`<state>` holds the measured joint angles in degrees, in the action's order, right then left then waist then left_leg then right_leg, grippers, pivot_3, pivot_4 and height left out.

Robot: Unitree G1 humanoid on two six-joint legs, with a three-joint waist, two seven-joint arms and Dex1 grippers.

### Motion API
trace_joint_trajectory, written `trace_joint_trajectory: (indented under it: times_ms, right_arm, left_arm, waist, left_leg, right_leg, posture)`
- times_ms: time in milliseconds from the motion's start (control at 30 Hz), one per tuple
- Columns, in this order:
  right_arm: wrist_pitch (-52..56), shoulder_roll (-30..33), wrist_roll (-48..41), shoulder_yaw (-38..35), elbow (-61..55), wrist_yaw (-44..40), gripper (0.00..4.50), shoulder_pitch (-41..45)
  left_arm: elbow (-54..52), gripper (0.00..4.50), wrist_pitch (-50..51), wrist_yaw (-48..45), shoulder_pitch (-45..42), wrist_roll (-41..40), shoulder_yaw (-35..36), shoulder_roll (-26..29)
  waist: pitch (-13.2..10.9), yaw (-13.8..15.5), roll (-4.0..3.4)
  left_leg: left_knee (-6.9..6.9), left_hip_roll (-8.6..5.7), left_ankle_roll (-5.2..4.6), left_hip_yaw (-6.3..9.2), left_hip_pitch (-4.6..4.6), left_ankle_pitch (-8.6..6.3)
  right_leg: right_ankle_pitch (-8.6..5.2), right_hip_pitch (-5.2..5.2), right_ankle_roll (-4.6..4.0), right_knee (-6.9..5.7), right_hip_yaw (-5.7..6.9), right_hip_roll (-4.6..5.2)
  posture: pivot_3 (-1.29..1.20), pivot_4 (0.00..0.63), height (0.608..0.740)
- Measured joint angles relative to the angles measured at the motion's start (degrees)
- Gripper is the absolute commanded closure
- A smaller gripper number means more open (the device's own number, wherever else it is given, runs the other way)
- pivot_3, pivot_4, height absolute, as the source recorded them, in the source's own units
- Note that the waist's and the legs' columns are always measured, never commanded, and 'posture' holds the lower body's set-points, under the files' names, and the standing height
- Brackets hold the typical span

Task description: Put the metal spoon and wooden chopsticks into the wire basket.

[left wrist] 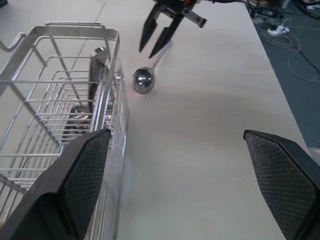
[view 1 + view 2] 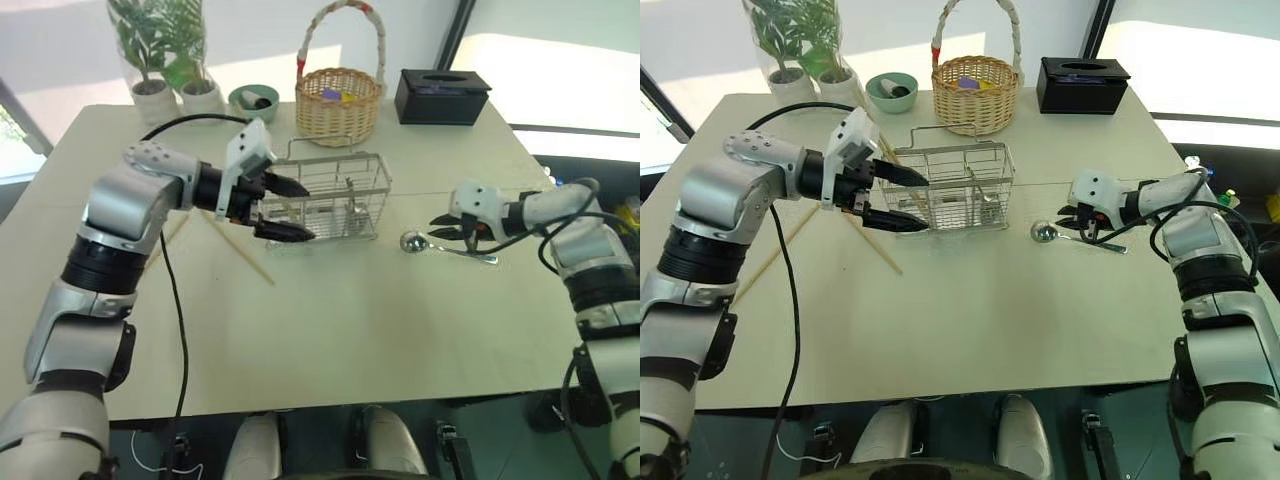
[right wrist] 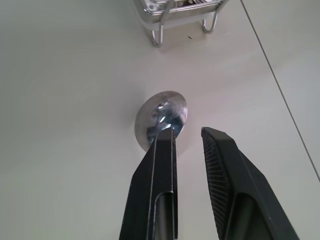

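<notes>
Head views: the left gripper (image 2: 285, 208) hovers at the wire basket's (image 2: 340, 190) near-left end with fingers spread wide, one above the rim, one near its base. One of the wooden chopsticks (image 2: 240, 250) lies on the table (image 2: 330, 330) under this gripper. The metal spoon (image 2: 440, 244) lies flat just below the right gripper (image 2: 440, 227).

Left wrist view: the basket stands against one finger (image 1: 85, 175); the spoon's bowl lies ahead.

Right wrist view: fingers (image 3: 222, 170) slightly parted, holding nothing; the spoon's bowl lies just past their tips.
</notes>
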<state>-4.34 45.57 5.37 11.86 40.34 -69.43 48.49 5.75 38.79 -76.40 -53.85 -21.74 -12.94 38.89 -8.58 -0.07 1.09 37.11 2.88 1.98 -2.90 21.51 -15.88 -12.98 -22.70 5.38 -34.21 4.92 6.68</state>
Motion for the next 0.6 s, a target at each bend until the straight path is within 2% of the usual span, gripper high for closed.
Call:
trace_joint_trajectory:
  times_ms: [100, 200, 300, 600]
  right_arm:
    - [-1.02, -1.41, 2.34, 1.23, 6.45, 1.54, 3.61, 3.78]
    - [-0.54, -2.46, 3.89, 1.73, 11.92, 2.50, 2.70, 6.08]
    - [-2.19, -2.46, 5.74, 2.62, 14.93, 3.27, 1.27, 6.16]
    - [-4.05, -2.58, 7.59, 2.61, 18.76, 4.26, 1.27, 6.87]
  left_arm:
    - [-0.18, 0.00, -1.50, -1.19, 0.02, 0.94, -1.18, 0.49]
    - [-0.23, 0.00, -2.04, -1.31, 0.02, 1.38, -1.70, 0.44]
    - [-0.23, 0.00, -2.04, -1.26, 0.02, 1.51, -1.69, 0.48]
    - [-0.99, 0.00, -2.02, -1.48, 0.25, 1.51, -1.67, 0.96]
  waist:
    - [0.00, -0.34, 0.00]
    - [0.00, -0.57, 0.00]
    - [-0.02, -0.66, -0.04]
    - [-0.03, -0.80, -0.05]
  left_leg:
    - [0.01, 0.00, 0.00, 0.00, -0.01, 0.00]
    - [0.00, 0.00, 0.00, 0.01, -0.01, 0.00]
    - [-0.01, 0.00, 0.00, 0.01, 0.00, 0.00]
    - [-0.01, 0.00, 0.00, 0.00, -0.02, 0.00]
  right_leg:
    - [0.00, 0.03, 0.00, 0.01, 0.00, 0.00]
    - [0.00, 0.02, 0.00, 0.00, 0.00, 0.00]
    - [0.00, 0.01, 0.00, 0.00, -0.01, 0.00]
    - [0.00, 0.01, 0.00, -0.03, -0.01, 0.00]
  posture:
    - [0.00, 0.150, 0.717]
    - [0.00, 0.150, 0.717]
    - [0.00, 0.150, 0.717]
    - [0.00, 0.150, 0.717]
